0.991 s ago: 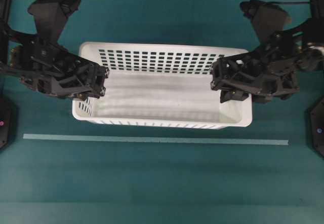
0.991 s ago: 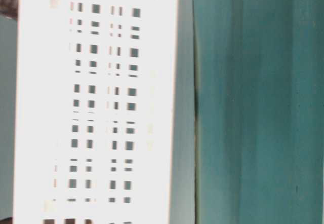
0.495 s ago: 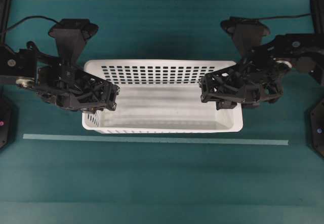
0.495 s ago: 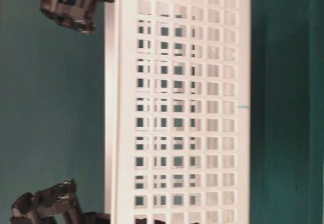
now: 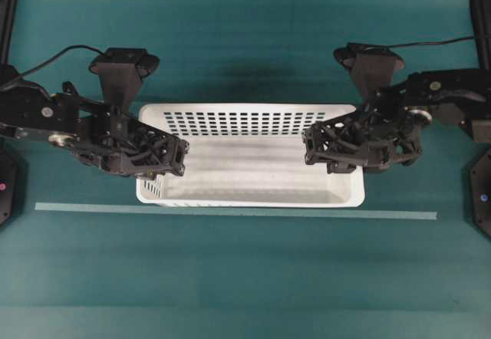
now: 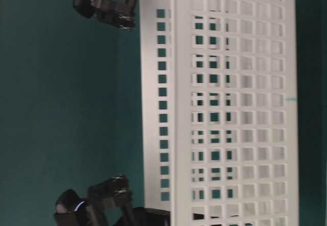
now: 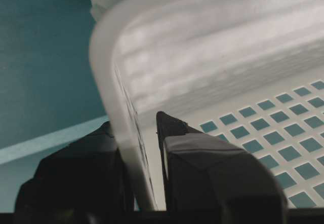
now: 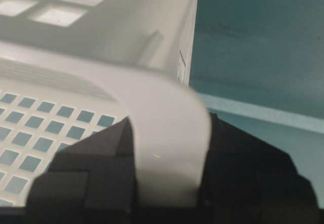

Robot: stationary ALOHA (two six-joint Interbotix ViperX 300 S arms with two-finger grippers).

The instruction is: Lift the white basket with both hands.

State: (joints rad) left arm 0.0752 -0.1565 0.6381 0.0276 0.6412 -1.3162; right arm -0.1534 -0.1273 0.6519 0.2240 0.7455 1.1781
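Since a second ago the white basket (image 5: 253, 155) looks smaller from overhead — I have left gripper (image 5: 170, 159) and right gripper (image 5: 314, 146) each clamped over an end wall, lift seemingly underway or reversing.

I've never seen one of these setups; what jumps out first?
A large white slotted plastic basket sits mid-scene over the teal table. Two black truss-like grippers pinch its short walls, the left gripper on the left end and the right gripper on the right.
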